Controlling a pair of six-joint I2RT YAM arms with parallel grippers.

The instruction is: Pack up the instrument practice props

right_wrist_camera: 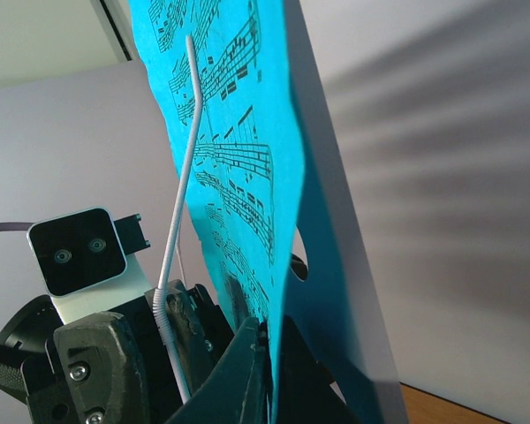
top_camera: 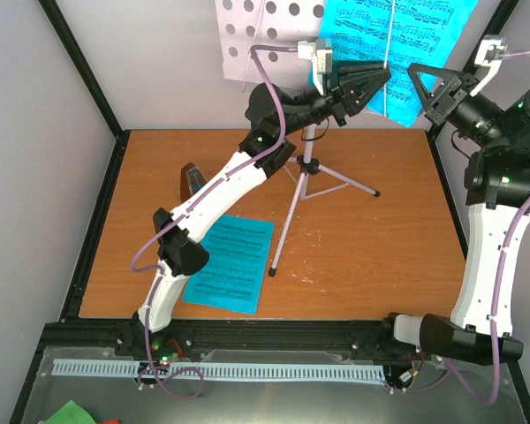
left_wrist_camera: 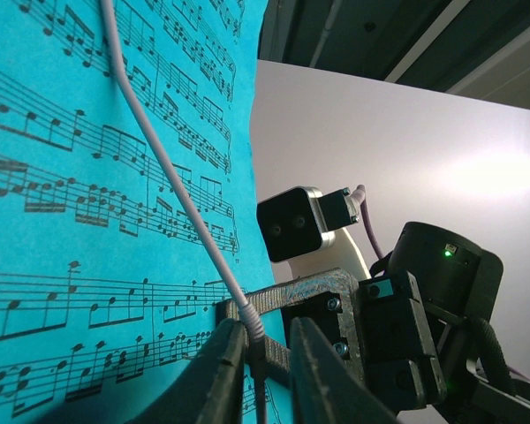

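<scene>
The cyan sheet (top_camera: 424, 44) is leaned on the perforated desk (top_camera: 265, 26) of the music stand (top_camera: 287, 221), at the desk's right half. Its right edge is pinched by the right gripper (right_wrist_camera: 267, 353), whose jaws are closed flat on the paper at the desk's right side. The thin page-holder wire (left_wrist_camera: 172, 190), lying across the front of the sheet, is bracketed by the left gripper (left_wrist_camera: 261, 353). Its jaws are narrow, but the wire is not yet clamped.

Below the desk, near the stand's feet, a second cyan page (top_camera: 230, 263) is laid flat on the table (top_camera: 380, 265). The metronome (top_camera: 191, 179) is seen left of the stand, half hidden by the left arm.

The task is judged to be at an early stage: nothing is packed yet, the stand is not folded, and the sheet is not yet removed.
</scene>
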